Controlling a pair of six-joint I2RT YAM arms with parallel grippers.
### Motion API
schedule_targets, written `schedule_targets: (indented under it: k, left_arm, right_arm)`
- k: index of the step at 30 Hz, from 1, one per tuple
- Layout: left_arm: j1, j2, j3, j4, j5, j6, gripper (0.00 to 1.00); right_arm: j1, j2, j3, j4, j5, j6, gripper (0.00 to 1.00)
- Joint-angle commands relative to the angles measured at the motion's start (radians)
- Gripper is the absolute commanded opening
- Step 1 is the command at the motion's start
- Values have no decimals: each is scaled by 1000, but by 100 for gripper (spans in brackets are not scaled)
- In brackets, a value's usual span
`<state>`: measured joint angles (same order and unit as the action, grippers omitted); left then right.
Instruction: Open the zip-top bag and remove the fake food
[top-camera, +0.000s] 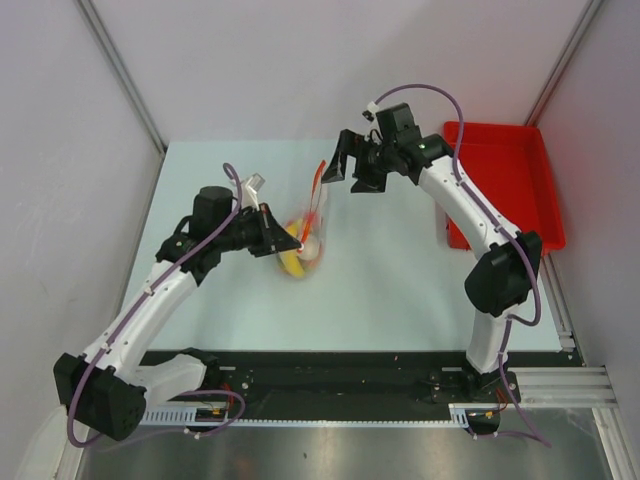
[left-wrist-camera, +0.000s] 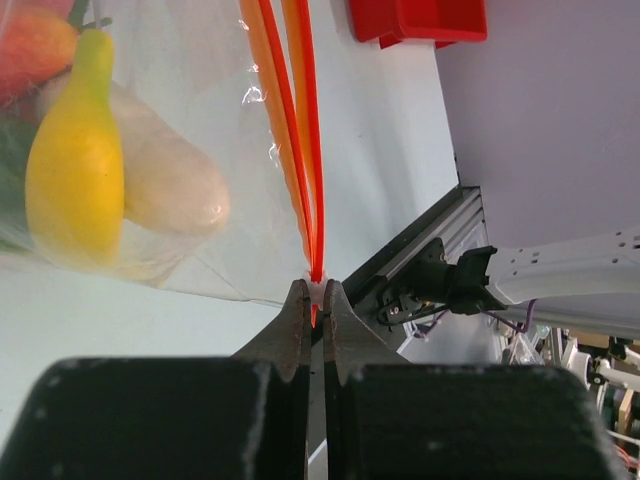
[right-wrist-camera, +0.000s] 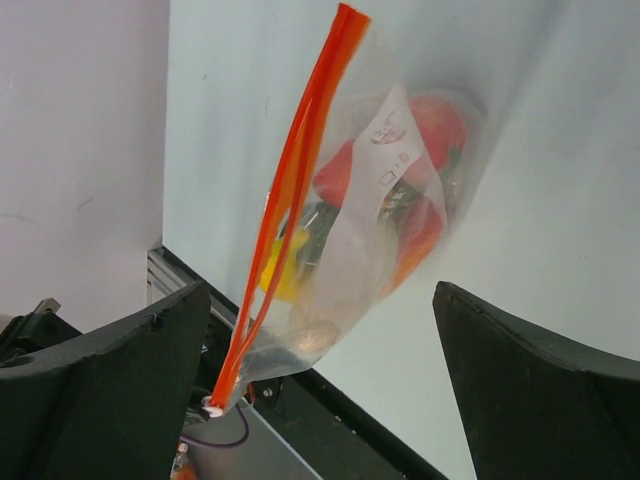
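**Zip-top bag pinched by one strip end, fake food inside**

The zip-top bag (top-camera: 308, 215), clear and crinkly with a red-orange zip strip (right-wrist-camera: 290, 190), is seen near the middle of the bench (top-camera: 400, 290), slightly left, and is blurred in the top view. One end of the strip is pinched in the closed left claw (left-wrist-camera: 314, 292), and beyond that point its two halves are slightly parted. The fake food (top-camera: 294, 258) is contained inside: a yellow piece (left-wrist-camera: 75, 180), a pale tan piece, red pieces (right-wrist-camera: 435, 130) and some green.
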<state>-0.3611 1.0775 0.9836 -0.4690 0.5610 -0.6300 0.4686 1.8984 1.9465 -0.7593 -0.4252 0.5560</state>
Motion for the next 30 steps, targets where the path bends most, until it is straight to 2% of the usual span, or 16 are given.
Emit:
schedule_targets:
  k: [1,5,7,10,16,21,22,24,25,26,27,28,29,30]
  left_arm:
    - [-24,-1,27,67,-4,-30,0]
    - [-30,-10,27,70,0,-34,0]
    - [-33,-7,23,67,5,-33,0]
    - [-48,-14,13,84,8,-53,0]
    - [-81,-21,4,85,-10,-63,0]
    - [-95,-24,13,70,-29,-60,0]
    - [-95,-22,15,69,-27,-57,0]
    - [-96,-18,33,47,-36,-45,0]
    - [-96,-10,50,23,-58,-25,5]
    - [-96,-8,73,-6,-90,-17,16]
    - [-96,-5,125,-63,-122,-11,40]
    - [-95,4,163,-97,-232,-8,61]
    - [-95,51,212,-135,-286,-5,73]
    - [-95,88,333,-213,-333,1,78]
  right_arm:
    - [42,-19,9,-80,52,4,95]
    - [61,-18,-41,-31,40,22,74]
    - [74,-18,-47,3,57,33,68]
    - [76,-15,-55,32,60,67,63]
    - [82,-6,-44,41,66,84,64]
    - [100,22,-49,55,52,96,59]
    - [104,27,-46,55,49,94,51]
    - [105,31,-46,51,49,94,43]
    - [105,33,-43,49,49,87,33]
    - [105,33,-34,34,52,70,27]
    - [107,34,-26,20,55,59,20]
    - [107,34,-8,6,59,45,10]
    - [111,30,-6,-9,63,35,6]
    - [116,19,-9,-9,69,18,4]
